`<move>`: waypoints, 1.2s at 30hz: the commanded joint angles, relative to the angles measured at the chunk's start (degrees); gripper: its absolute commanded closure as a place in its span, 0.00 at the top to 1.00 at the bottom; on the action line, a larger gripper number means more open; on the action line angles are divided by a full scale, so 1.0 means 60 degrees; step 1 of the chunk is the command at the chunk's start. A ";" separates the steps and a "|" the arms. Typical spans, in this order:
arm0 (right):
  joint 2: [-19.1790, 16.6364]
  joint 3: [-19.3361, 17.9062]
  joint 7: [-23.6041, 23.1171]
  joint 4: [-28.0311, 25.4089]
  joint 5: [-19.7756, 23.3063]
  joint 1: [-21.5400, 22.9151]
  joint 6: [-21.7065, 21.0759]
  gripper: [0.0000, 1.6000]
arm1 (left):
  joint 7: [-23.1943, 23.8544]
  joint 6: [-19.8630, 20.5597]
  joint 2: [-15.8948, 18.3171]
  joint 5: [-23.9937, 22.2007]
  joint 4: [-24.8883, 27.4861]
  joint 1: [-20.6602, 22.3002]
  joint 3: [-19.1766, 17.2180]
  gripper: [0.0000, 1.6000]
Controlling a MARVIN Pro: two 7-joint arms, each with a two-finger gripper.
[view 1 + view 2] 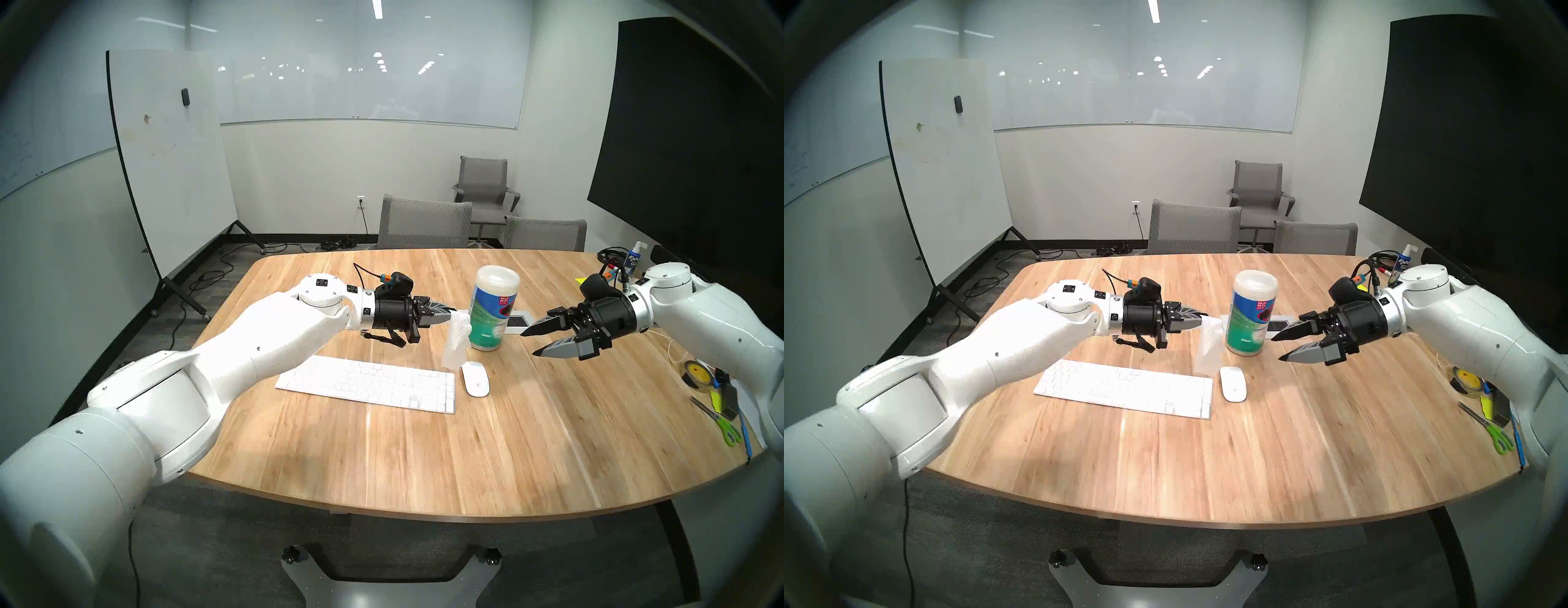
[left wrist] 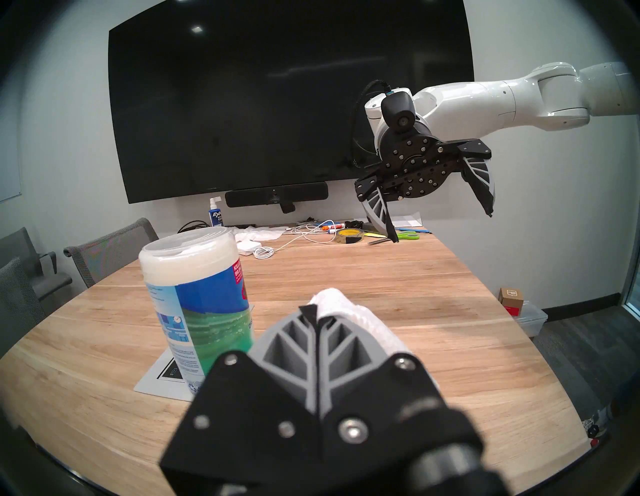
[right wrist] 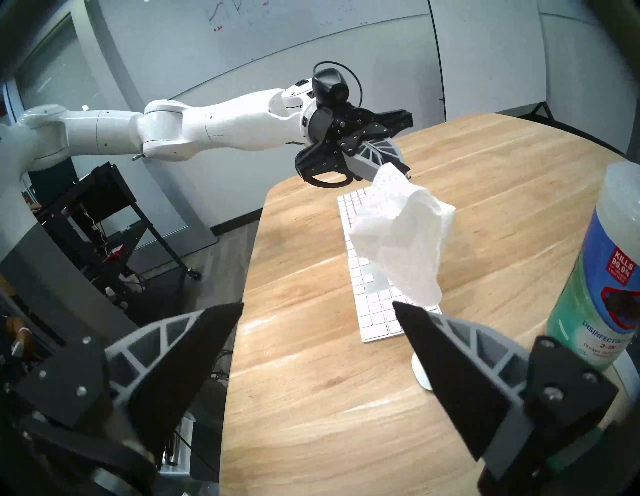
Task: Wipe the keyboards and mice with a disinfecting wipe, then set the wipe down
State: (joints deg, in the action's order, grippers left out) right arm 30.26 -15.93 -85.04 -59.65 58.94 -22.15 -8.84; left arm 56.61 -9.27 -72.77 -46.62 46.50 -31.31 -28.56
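Wood grain in pale, streaky planks covers the broad rounded surface (image 1: 424, 458). On it lies the keyboard (image 1: 367, 383), a slim flat white slab of low white keys, and just beside its right end the mouse (image 1: 475, 378), a smooth glossy white oval with a low dome; the two are close but apart. Behind the mouse stands a tall canister (image 1: 492, 312), cylindrical, with a cloudy white lid and a green-and-blue label; the lid is closed and what is inside cannot be seen. The canister rests partly on a flat white card (image 2: 156, 375).

The left gripper (image 1: 450, 315) reaches in level from the left, its ribbed grey fingers (image 2: 287, 350) pressed together on the upper edge of the wipe (image 3: 401, 239). The wipe is a thin soft white sheet with a faint quilted, dotted texture; it hangs rumpled and folded below the fingertips, in the air above the surface, just left of the canister and above the gap behind the keyboard's right end.

The right gripper (image 1: 532, 343) hovers on the other side of the canister, tilted down, its black-faced fingers (image 3: 446, 377) spread wide with nothing between them. The wipe hangs well apart from them.

At the far right edge lie a roll of tape (image 1: 695, 373) and green-handled scissors (image 1: 721, 426).
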 commanded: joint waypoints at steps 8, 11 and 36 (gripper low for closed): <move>-0.0085 -0.0367 0.1174 -0.0444 0.0478 -0.0666 0.1201 1.00 | -0.0026 0.0023 -0.0028 -0.0059 0.0114 0.0181 -0.0115 0.00; -0.0163 -0.0412 0.1732 -0.0744 0.0534 -0.0838 0.1300 1.00 | -0.0025 0.0022 -0.0029 -0.0059 0.0113 0.0181 -0.0114 0.00; -0.0485 -0.0502 0.5108 -0.2636 0.0703 -0.1670 0.1094 1.00 | -0.0026 0.0022 -0.0029 -0.0059 0.0113 0.0181 -0.0115 0.00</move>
State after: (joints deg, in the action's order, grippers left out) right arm 27.55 -18.07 -59.03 -73.26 62.26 -32.18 -0.87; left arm 56.59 -9.27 -72.77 -46.61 46.52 -31.31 -28.56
